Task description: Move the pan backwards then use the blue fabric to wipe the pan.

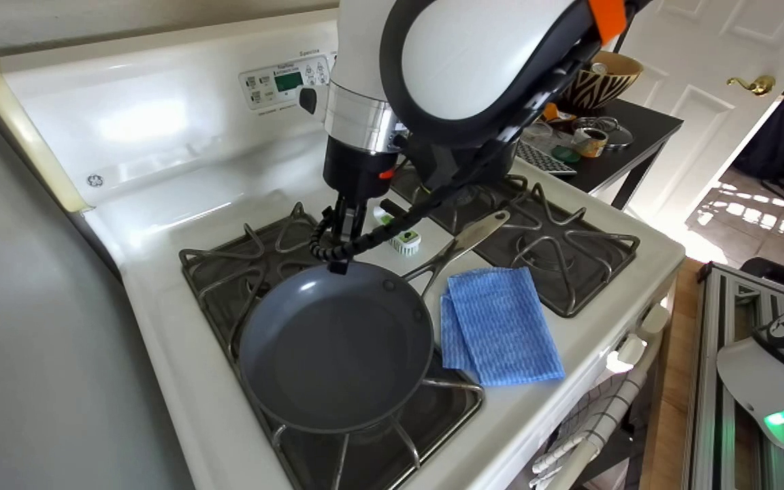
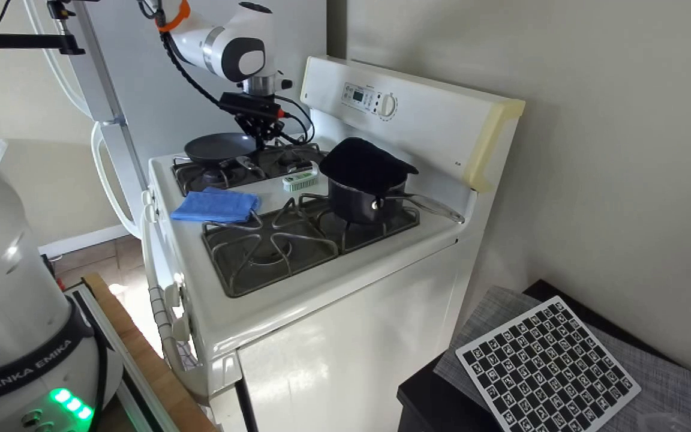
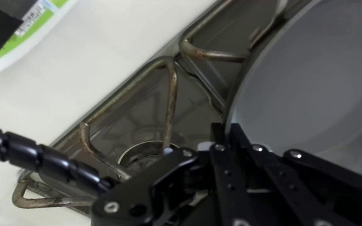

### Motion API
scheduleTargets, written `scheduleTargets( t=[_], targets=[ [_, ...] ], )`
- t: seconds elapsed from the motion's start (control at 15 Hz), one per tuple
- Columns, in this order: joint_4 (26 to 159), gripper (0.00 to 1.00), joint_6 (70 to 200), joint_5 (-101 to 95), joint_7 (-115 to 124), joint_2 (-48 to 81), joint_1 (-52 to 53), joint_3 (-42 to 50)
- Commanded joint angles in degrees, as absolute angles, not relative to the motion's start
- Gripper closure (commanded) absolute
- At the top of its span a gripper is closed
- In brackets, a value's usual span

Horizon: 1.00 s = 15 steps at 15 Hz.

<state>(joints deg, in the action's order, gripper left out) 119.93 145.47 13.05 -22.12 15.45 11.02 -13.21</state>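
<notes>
The pan (image 1: 337, 347), dark grey inside, rests on the burner grates beside the refrigerator. Its long silvery handle (image 1: 477, 231) reaches toward the middle of the stove. At the pan's rim, on the side toward the stove's back panel, my gripper (image 3: 227, 130) points down. In the wrist view its fingertips stand close together with the pan's wall between them, one inside and one outside, so it is shut on the rim. The blue fabric (image 1: 504, 327) lies folded on the white stovetop near the front edge, next to the pan and apart from the gripper; both exterior views show it.
A green and white brush (image 1: 405, 239) lies on the white strip behind the handle. Metal grates (image 3: 171, 94) stick up around the pan. A black pot (image 2: 357, 201) with something dark over it sits on a back burner, below the upright back panel (image 2: 417, 102).
</notes>
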Motion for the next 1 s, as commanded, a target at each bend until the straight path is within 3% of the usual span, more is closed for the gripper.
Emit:
scheduleTargets(
  t=[0.0,0.93],
  targets=[
    [119.1,1.00,145.4,11.3,-20.3,16.3,10.4,-14.0],
    [117.9,1.00,146.3,5.9,-11.1,16.8,10.6,-11.6]
  ],
)
